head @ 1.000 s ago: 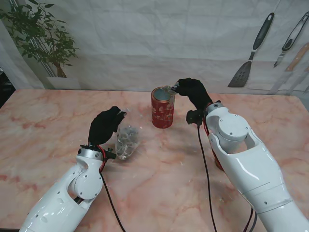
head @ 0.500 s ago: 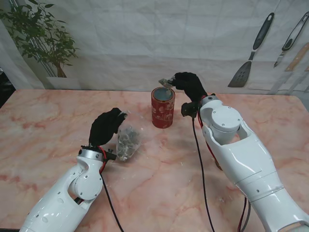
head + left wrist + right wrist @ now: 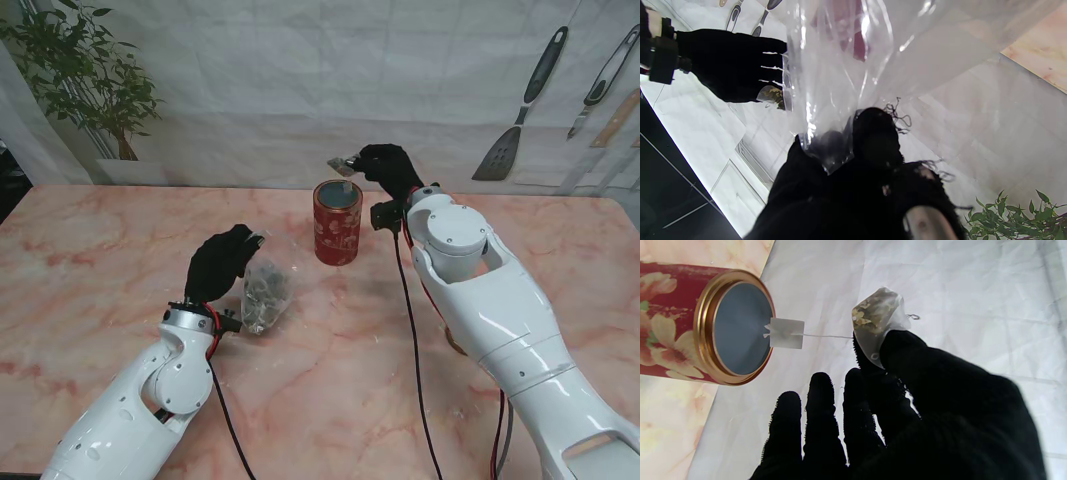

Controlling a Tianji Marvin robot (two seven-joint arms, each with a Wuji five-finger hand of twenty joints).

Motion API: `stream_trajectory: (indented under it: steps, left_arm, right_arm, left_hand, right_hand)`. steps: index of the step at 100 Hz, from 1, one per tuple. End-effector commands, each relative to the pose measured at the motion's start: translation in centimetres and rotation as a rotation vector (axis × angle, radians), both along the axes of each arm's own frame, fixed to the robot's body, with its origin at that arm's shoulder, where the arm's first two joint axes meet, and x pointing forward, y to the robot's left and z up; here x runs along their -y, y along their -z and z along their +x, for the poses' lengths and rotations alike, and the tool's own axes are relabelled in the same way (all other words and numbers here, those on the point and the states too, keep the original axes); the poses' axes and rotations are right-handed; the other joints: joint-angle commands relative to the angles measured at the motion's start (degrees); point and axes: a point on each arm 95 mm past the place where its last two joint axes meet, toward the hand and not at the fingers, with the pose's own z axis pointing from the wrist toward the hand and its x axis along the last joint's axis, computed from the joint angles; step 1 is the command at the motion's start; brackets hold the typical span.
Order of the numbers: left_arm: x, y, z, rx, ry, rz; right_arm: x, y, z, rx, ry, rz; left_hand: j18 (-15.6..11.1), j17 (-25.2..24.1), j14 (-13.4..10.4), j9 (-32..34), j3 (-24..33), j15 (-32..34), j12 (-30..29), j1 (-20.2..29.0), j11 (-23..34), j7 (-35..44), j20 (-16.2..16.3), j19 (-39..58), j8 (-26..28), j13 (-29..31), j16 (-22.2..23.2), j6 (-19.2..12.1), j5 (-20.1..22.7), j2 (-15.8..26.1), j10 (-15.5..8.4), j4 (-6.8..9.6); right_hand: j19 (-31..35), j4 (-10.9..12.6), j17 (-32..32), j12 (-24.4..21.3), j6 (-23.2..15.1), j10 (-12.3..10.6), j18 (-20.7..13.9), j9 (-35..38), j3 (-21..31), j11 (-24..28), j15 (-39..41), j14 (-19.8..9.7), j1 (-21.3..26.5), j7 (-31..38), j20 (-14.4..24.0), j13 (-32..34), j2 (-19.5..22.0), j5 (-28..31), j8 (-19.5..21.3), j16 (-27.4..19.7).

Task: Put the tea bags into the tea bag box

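Right robot hand (image 3: 388, 168): a tea bag (image 3: 877, 315) is being pinched between the thumb and forefinger, while the other three fingers (image 3: 820, 413) are being held straight and apart, gripping nothing.
Tea bag box (image 3: 337, 222): the red flowered tin is standing upright on the table (image 3: 90, 250), lid off, its gold-rimmed mouth open and nothing made out inside.
Deciding relation: the tea bag is being held higher than the rim and directly above the mouth in the stand's view; the box is lying to the left of the right robot hand, near it.
String and tag (image 3: 786, 333): the string is being stretched from the bag toward the mouth, the paper tag showing against the opening.
Left robot hand (image 3: 218, 262): the neck of a clear plastic bag (image 3: 263, 293) of further tea bags is being gripped, closed, well apart from the box.
Nearer hand: the right one is judged far nearer the mouth.
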Motion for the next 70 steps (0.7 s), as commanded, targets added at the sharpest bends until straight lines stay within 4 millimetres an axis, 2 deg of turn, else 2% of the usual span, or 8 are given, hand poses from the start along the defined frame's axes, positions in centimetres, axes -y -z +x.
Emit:
stream_trajectory:
  steps: [1,16,20,36,70]
  left_arm:
    - [0.1,-0.1,0.1,-0.007,0.011,0.001]
    - [0.1,-0.1,0.2,-0.007,0.014,0.000]
    - [0.1,-0.1,0.2,-0.007,0.014,-0.001]
    - [0.1,0.0,0.2,-0.007,0.014,-0.003]
    - [0.1,-0.1,0.2,0.000,0.016,-0.009]
  right_arm:
    - [-0.4,0.2,0.5,-0.024,0.006,-0.007]
    - [-0.4,0.9,1.5,-0.083,0.046,-0.035]
    - [-0.4,1.0,1.7,-0.096,0.056,-0.044]
    - [-0.5,1.7,2.4,-0.143,0.093,-0.099]
    - [-0.9,2.4,2.5,-0.211,0.117,-0.205]
  left_hand:
    - [-5.53,-7.06,10.54,6.87,3.74,19.02,0.46,3.66,11.71,7.92,-0.03,16.93,0.86,6.24,-0.39,9.94,5.90,1.63,-6.27,2.69]
    - [-5.53,-7.06,10.54,6.87,3.72,19.02,0.46,3.63,11.71,7.92,-0.03,16.93,0.86,6.24,-0.39,9.94,5.90,1.64,-6.27,2.68]
    - [-5.53,-7.06,10.54,6.87,3.71,19.02,0.46,3.61,11.71,7.92,-0.03,16.93,0.86,6.24,-0.39,9.94,5.90,1.63,-6.27,2.67]
    - [-5.53,-7.06,10.50,6.87,3.73,19.02,0.46,3.64,11.71,7.92,-0.02,16.93,0.86,6.24,-0.39,9.94,5.90,1.61,-6.27,2.67]
    - [-5.53,-7.06,10.49,6.87,3.72,19.02,0.46,3.64,11.71,7.92,-0.02,16.93,0.86,6.24,-0.39,9.94,5.90,1.62,-6.27,2.66]
  right_hand:
    - [2.02,0.80,0.30,0.97,-4.78,-1.17,-2.73,0.47,-0.17,0.57,1.84,-2.08,0.71,0.48,0.26,1.29,0.40,0.73,-0.55,0.67]
    - [2.98,0.93,0.42,1.40,-4.76,-0.92,-2.54,1.25,-0.19,1.21,2.87,-1.77,0.19,0.84,0.14,1.84,-0.46,1.15,-2.21,1.17]
    - [3.85,1.09,0.30,1.58,-4.88,-0.94,-2.38,1.51,-0.06,1.44,3.23,-1.72,-0.24,2.19,-0.36,2.04,-0.76,1.05,-4.18,1.29]
    - [4.54,1.36,0.47,1.73,-4.63,-0.59,-2.01,2.06,0.31,2.01,3.97,-1.38,-0.79,2.57,-0.63,2.45,-1.69,1.45,-5.59,1.53]
    - [6.91,1.37,0.57,1.64,-4.10,0.30,-1.01,3.52,1.98,3.05,5.53,-0.44,-1.69,3.81,-1.26,3.49,-3.95,2.31,-8.88,1.82]
